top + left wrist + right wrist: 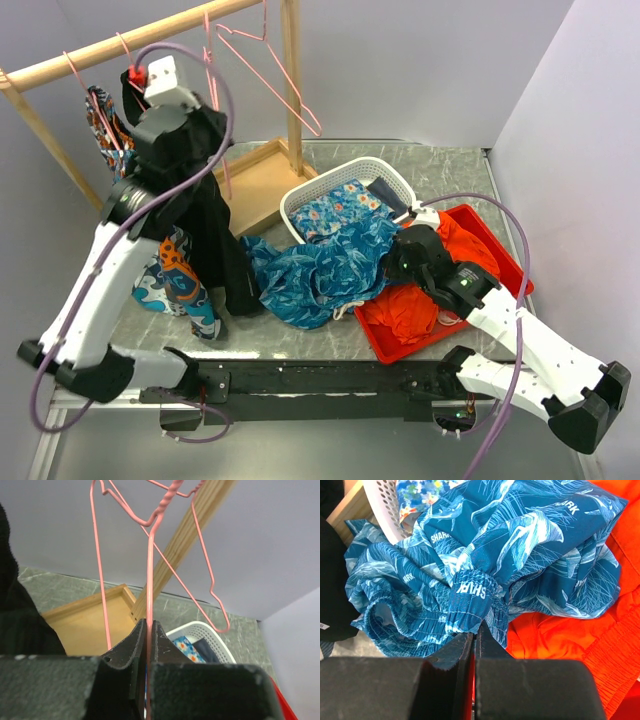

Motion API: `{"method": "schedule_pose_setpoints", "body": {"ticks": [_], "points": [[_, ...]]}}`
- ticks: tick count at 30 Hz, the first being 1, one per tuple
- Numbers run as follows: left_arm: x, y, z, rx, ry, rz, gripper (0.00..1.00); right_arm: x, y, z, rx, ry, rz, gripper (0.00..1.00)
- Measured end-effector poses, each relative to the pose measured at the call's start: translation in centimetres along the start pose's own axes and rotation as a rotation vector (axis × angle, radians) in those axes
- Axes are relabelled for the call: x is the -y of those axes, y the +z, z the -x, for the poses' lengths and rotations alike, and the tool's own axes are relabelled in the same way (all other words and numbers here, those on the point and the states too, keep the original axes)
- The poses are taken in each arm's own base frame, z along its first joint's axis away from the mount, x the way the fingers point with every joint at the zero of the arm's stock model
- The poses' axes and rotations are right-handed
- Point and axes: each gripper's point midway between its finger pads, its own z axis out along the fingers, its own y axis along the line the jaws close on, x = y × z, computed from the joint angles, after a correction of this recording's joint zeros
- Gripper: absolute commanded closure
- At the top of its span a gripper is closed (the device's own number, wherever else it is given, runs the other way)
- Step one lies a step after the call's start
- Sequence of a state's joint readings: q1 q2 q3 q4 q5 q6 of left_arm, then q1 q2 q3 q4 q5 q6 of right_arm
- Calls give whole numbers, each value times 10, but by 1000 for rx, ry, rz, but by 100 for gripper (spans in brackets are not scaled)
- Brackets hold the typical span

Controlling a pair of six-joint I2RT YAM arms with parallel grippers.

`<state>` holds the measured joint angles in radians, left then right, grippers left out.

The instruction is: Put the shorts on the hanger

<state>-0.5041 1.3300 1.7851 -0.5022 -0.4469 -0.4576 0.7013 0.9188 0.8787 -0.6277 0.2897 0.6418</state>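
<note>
The left gripper (148, 626) is raised up by the long pale wooden rail (120, 50), and its two black fingers are pinched narrow on one straight run of the thin pink wire hanger (149, 580). The wire rises from between the pads to a twisted neck above the hand. More pink wire loops of the same kind hang just beside it on either side, and I cannot tell which loop belongs to which hanger. Below and beyond this hand lie the shallow wooden base tray (95, 620) and the rim of the white lattice plastic basket (205, 630). A black garment (215, 230) hangs close against the left arm. The right gripper (476, 630) is low over the grey-green marbled table (440, 165). Its fingers are pressed together on a gathered fold at the edge of the large teal-blue shark-print shorts (520, 545), just under a band that reads SHARK. The shorts lie crumpled, spreading away from this hand to its front and left; their far edge touches the basket, which holds a blue cloth with pale flowers (335, 210). To the right of the hand and under it is a plain orange-red garment (560, 630), heaped in a red plastic tray (500, 250), with the near part of the shorts lying on top of it.
</note>
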Motion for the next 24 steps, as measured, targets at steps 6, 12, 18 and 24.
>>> {"method": "schedule_pose_setpoints", "body": {"ticks": [6,12,18,24], "points": [[-7,-43,8,6,-14,-68,99,0,1,-1,-4,-6,-4,100],[-3,-82,3,-40,6,-192,99,2,1,0,0,-6,-12,100],[-4,-116,-18,-113,49,-304,99,10,1,-1,2,-14,-49,100],[11,-165,-24,-141,67,-484,99,20,-2,-3,1,-23,-90,100]]}}
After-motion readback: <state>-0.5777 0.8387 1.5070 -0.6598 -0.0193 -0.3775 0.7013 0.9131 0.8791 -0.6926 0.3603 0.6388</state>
